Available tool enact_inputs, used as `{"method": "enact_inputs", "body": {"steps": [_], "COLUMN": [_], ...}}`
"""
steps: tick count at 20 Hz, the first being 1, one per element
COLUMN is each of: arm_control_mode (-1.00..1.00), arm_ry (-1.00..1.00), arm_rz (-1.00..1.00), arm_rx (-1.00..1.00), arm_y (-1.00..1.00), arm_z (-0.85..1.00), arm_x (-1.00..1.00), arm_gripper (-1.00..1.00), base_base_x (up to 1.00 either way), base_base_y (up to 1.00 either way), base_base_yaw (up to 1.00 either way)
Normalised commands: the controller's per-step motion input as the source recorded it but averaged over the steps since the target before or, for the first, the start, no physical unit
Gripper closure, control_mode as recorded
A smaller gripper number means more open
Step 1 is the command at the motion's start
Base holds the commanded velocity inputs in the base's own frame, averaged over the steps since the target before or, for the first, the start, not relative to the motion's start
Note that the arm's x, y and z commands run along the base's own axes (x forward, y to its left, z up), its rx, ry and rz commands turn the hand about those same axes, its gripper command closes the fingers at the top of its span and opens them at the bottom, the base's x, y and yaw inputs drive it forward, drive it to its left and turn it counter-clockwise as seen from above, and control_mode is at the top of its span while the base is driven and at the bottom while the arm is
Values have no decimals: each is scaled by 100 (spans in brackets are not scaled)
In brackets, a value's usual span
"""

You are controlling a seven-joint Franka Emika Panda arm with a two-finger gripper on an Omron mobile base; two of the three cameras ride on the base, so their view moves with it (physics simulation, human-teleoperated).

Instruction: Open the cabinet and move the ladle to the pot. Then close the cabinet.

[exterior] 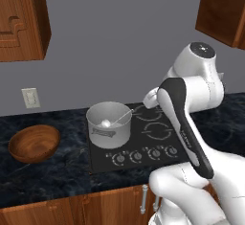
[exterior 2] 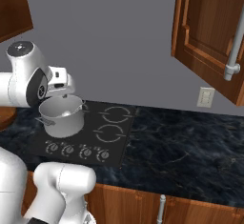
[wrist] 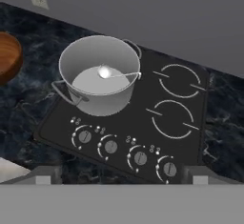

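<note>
The ladle point(wrist: 106, 72) is in the pot point(wrist: 97, 75), ball head down on the floor of it and the thin handle leaning up against the rim on the burner side, so by the look of things the carrying part of the job is done. The jaws stand wide apart and hold nothing; in the hand view the pot lies below and ahead of them, a little off to one side, with the stove top point(wrist: 143, 118) and its row of knobs nearest the fingertips. Seen from the left base camera, the ladle point(exterior: 112, 122) lies slanted inside the pot point(exterior: 109, 123), which sits on the front left burner of the stove, and a wooden bowl point(exterior: 33, 142) rests on the dark bench well clear of it. So the step in hand, as I read it, is pulling away from the pot and turning to the cabinet point(exterior 2: 209, 37). From the right base camera its door hangs swung out toward the room, the long silver handle point(exterior 2: 236, 46) on its free edge, high above and far across from where the jaws are now. The next move calls for lifting the arm straight up clear of the pot rim, sweeping across to that door, and pressing on its outer face or handle to swing it shut without clipping the pot on the way.
</note>
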Motion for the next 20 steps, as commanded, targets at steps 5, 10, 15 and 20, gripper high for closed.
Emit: {"method": "enact_inputs", "body": {"steps": [5, 10, 15, 20], "arm_control_mode": [100, 100, 100, 100], "arm_ry": [0, 0, 0, 0], "arm_rz": [0, 0, 0, 0], "arm_rx": [0, 0, 0, 0], "arm_y": [-19, 0, 0, 0], "arm_z": [-6, 0, 0, 0], "arm_x": [-20, 0, 0, 0], "arm_gripper": [-100, -100, -100, -100], "base_base_x": [-17, -100, -39, 21], "base_base_y": [-9, -90, -100, -100], "base_base_yaw": [0, -2, -3, 0]}}
